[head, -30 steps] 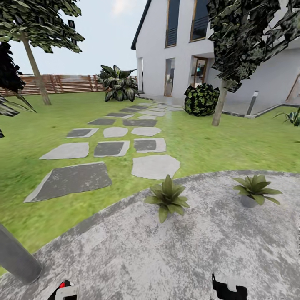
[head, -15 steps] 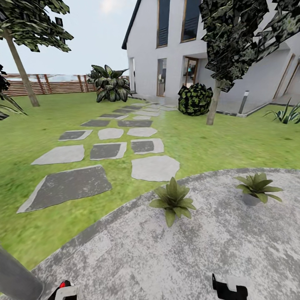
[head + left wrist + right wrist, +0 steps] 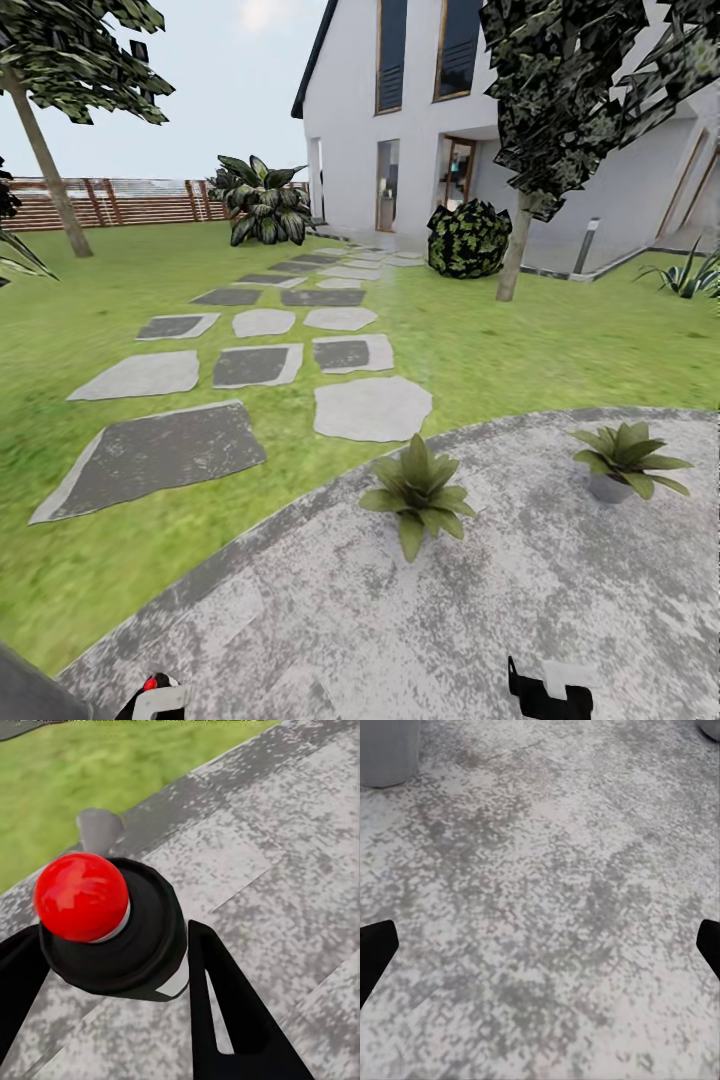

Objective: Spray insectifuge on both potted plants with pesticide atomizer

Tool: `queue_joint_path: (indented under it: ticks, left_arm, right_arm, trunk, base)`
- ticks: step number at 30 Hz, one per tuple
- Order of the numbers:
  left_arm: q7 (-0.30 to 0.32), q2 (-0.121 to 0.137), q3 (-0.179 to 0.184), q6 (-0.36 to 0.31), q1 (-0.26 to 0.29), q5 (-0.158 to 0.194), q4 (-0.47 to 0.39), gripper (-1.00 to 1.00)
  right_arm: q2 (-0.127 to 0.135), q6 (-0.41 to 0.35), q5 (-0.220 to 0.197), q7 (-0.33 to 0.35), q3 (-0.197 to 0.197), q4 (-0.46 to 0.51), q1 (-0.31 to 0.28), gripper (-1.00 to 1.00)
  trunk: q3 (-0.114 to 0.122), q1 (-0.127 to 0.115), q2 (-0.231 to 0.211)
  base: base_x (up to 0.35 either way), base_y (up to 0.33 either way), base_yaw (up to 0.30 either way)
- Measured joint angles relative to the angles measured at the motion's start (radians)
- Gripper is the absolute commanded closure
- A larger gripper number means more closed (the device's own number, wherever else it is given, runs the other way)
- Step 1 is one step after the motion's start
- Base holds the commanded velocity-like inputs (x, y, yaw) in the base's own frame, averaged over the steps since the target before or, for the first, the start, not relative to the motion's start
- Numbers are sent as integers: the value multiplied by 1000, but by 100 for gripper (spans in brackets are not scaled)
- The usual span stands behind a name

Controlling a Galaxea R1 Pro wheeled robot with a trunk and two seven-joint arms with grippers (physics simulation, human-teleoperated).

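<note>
Nearest to me, my left gripper [image 3: 112, 967] is clamped around a black-topped bottle with a red ball cap [image 3: 81, 896], which I take to be the pesticide atomizer [image 3: 112, 945]; its fingers [image 3: 225, 1012] flank the black body on both sides. My right gripper [image 3: 540, 945] hangs spread wide over the mottled patio [image 3: 540, 870], holding nothing.

Ahead on the paved circle [image 3: 400, 620] stand the two potted plants: the near rosette [image 3: 417, 490] at the patio's edge, the other [image 3: 625, 460] off to the right in its grey pot. Beyond lie lawn [image 3: 500, 350], stepping stones [image 3: 370, 407], the fence [image 3: 130, 200] and the house [image 3: 420, 110].

My worry is range and aim. The nozzle sits low by the robot's base, well apart from both plants, so spraying from here would likely wet stone instead of leaves. The two plants also stand apart, so one position may leave the farther one only partly covered.
</note>
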State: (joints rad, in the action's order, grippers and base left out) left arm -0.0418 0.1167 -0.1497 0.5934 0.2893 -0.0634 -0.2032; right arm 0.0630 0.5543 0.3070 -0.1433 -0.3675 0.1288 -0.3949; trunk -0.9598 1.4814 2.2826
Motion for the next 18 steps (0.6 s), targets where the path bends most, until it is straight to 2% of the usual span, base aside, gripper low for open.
queue_joint_path:
  ticks: [4, 7, 8, 12, 13, 16, 17, 18]
  left_arm:
    - [4, 0, 9, -1, 0, -8, 1, 100]
    - [31, 3, 38, -11, 2, -26, 0, 100]
    - [67, 8, 53, -15, 7, -35, 0, 100]
    - [212, 14, 64, -19, 14, -56, -5, 100]
    - [303, 25, 67, -30, 23, -101, -13, 100]
    - [403, 39, 62, -75, 72, -171, -16, 100]
    - [443, 48, 61, -106, 100, -205, -16, 100]
    - [513, 67, 65, -166, 152, -272, -16, 100]
  right_arm:
    - [0, 0, 0, 2, 0, 0, 0, -100]
    - [1, 0, 0, 3, 0, 0, 0, -100]
    - [1, 0, 1, 4, 0, 0, 0, -100]
    - [3, 0, 2, 4, 2, 2, 0, -100]
    - [3, 0, 3, 5, 4, 3, 0, -100]
    - [5, 0, 3, 6, 5, 6, 0, -100]
    - [7, 0, 4, 10, 6, 7, 0, -100]
    - [10, -1, 26, 37, 30, 23, -1, -100]
  trunk:
    - [2, 0, 0]
    - [3, 0, 0]
    - [4, 0, 0]
    - [7, 0, 0]
    - [7, 0, 0]
    - [9, 0, 0]
    - [9, 0, 0]
    - [10, 0, 0]
  base:
    - [0, 0, -239]
    - [0, 0, -276]
    - [0, 0, -280]
    - [0, 0, -282]
    - [0, 0, -283]
    - [0, 0, -236]
    - [0, 0, -52]
    - [0, 0, -26]
